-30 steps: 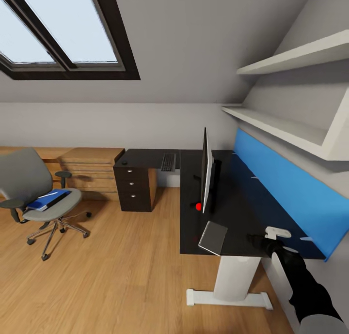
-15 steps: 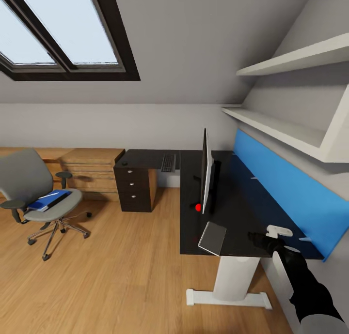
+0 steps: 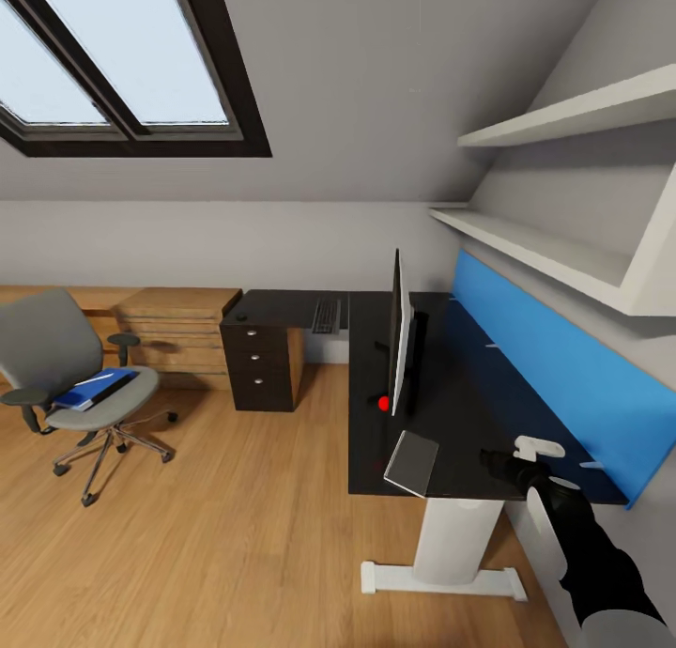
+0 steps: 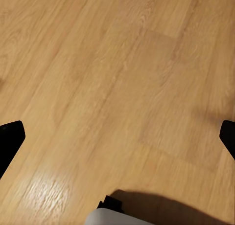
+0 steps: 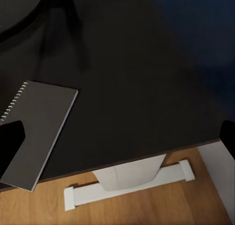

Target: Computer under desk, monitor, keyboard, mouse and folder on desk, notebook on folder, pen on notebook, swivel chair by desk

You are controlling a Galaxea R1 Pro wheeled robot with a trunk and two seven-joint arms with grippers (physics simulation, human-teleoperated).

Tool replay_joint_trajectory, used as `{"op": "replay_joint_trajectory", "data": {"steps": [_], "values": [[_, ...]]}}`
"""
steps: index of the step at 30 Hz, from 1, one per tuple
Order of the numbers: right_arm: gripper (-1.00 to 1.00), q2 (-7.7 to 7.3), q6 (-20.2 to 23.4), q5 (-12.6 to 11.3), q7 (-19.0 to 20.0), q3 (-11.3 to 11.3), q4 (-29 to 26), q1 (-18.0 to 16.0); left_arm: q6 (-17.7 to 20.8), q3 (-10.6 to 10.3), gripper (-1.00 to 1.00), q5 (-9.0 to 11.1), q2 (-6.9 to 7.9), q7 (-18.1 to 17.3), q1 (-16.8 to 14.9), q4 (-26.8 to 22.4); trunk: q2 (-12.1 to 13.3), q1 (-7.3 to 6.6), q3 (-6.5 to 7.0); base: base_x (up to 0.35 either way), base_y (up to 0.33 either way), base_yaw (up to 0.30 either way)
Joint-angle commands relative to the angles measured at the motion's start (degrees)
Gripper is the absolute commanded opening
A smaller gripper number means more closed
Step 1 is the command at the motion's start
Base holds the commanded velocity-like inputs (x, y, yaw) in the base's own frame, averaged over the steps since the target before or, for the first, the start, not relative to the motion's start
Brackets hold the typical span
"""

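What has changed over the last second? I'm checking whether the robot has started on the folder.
Nothing visibly changed. The right gripper hovers over the desk near the notebook, holding nothing, and the folder lies on the swivel chair as before.

**Attic room at home, set up as a study**

I'm looking at a home workspace tucked under a sloped ceiling, with a dark-framed skylight (image 3: 122, 56) cut into the slope. The floor (image 3: 216, 535) is warm wood plank. Beyond my right claw (image 3: 490, 460) stretches an L-shaped tabletop (image 3: 451, 413) with a blue back panel, carrying a thin monitor (image 3: 400, 343) farther off and a keyboard (image 3: 326, 316) at the far end. White wall shelves (image 3: 563, 244) hang above the claw. Well away across the floor stands a grey swivel chair (image 3: 66, 376) beside a light wooden drawer unit (image 3: 178, 333). Black drawers (image 3: 258, 362) with silver knobs sit under the tabletop's far wing.
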Motion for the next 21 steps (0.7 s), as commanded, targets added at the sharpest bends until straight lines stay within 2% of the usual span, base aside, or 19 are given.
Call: {"op": "replay_joint_trajectory", "data": {"steps": [1, 12, 21], "values": [[1.0, 0.0, 0.2, -0.5, -0.1, 0.2, -0.1, 0.0, -0.2, 0.4, 1.0, -0.2, -0.04, 0.0, 0.0, 0.0, -0.1, 0.03, -0.11, 0.12, 0.0, 0.0], [1.0, -0.02, -0.8, -0.5, 0.0, 3.9, 0.1, 0.0, -0.2, 0.5, 1.0, -0.2, -0.03, 0.0, 0.0, 0.0, -0.1, 0.03, -0.11, 0.265, 0.0, 0.0], [1.0, -0.01, -3.1, -0.3, 0.0, 5.1, 0.4, 0.0, -0.2, 0.6, 1.0, -0.2, 0.01, 0.0, 0.0, 0.0, -0.1, 0.03, -0.11, 0.306, 0.03, 0.0]]}}
